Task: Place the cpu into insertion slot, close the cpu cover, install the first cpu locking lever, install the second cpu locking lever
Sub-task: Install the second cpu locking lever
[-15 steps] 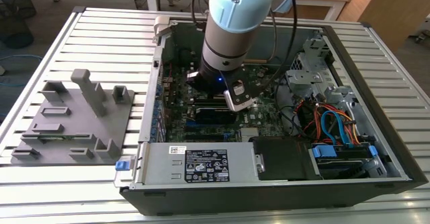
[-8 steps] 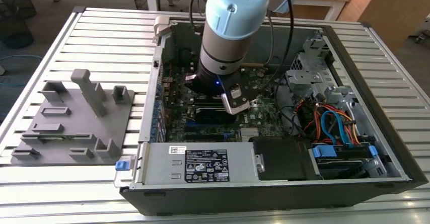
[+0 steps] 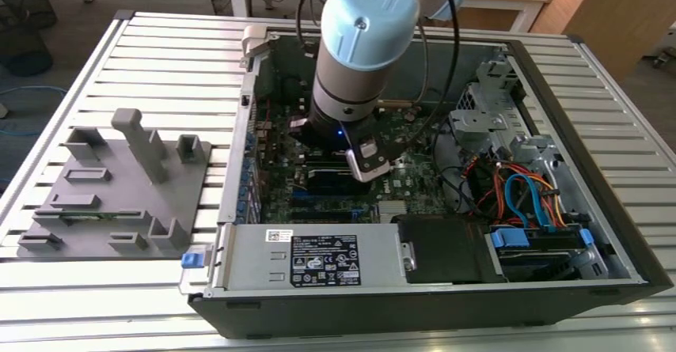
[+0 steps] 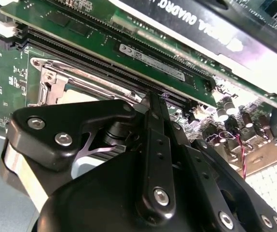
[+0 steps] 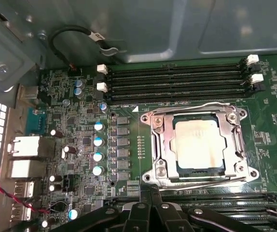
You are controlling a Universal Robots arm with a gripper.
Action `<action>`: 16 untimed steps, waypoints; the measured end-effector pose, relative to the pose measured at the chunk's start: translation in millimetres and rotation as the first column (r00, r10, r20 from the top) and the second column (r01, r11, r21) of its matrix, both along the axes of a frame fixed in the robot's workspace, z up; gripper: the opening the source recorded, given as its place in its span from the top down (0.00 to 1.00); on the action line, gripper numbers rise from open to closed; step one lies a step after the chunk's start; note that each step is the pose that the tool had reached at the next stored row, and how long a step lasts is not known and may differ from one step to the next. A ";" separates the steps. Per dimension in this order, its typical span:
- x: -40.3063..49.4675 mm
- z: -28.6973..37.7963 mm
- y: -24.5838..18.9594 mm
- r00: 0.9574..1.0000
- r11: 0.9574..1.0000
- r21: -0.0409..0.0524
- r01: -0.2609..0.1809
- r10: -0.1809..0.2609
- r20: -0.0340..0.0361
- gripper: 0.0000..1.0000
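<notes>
In the exterior view, the arm (image 3: 365, 43) reaches down from the top centre of the frame into an open computer case (image 3: 423, 289) lying on a slatted metal counter (image 3: 158, 43). A grey fixture tray (image 3: 116, 194) with upright blocks sits on the counter at the left of the frame, apart from the case. The hand (image 3: 365, 162) hangs low over the green motherboard (image 3: 317, 198) in the middle of the case, with coloured cables (image 3: 528, 194) and a drive bay toward the right of the frame.

In the first wrist view, the cpu (image 5: 199, 143) lies flat in the insertion slot (image 5: 199, 169) at the right centre of the frame, its pale metal top showing through the cut-out. The cpu cover (image 5: 160, 140) is down around it, its silver frame lying over the chip's edges. A thin wire lever (image 5: 191, 107) runs along the cover's upper edge, next to the long black memory slots (image 5: 177, 82) above it. The hand (image 5: 150, 200) enters at the bottom centre of the frame, its black fingers drawn together with their tips meeting just below the cover's lower edge, holding nothing.

In the second wrist view, the hand (image 4: 155, 104) fills the lower part of the frame, its tips pressed together near the silver cover (image 4: 51, 82) and a memory slot (image 4: 104, 60).
</notes>
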State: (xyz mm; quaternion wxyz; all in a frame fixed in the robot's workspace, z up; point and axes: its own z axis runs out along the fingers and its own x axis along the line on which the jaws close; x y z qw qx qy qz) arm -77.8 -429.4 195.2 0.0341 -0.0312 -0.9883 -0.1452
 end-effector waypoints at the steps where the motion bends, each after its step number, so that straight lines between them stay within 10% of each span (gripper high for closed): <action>1: -0.1 -0.3 0.0 1.000 1.000 0.001 0.000 0.000 0.000 0.90; 16: -2.1 -5.8 0.0 1.000 1.000 0.026 0.000 0.000 0.000 0.90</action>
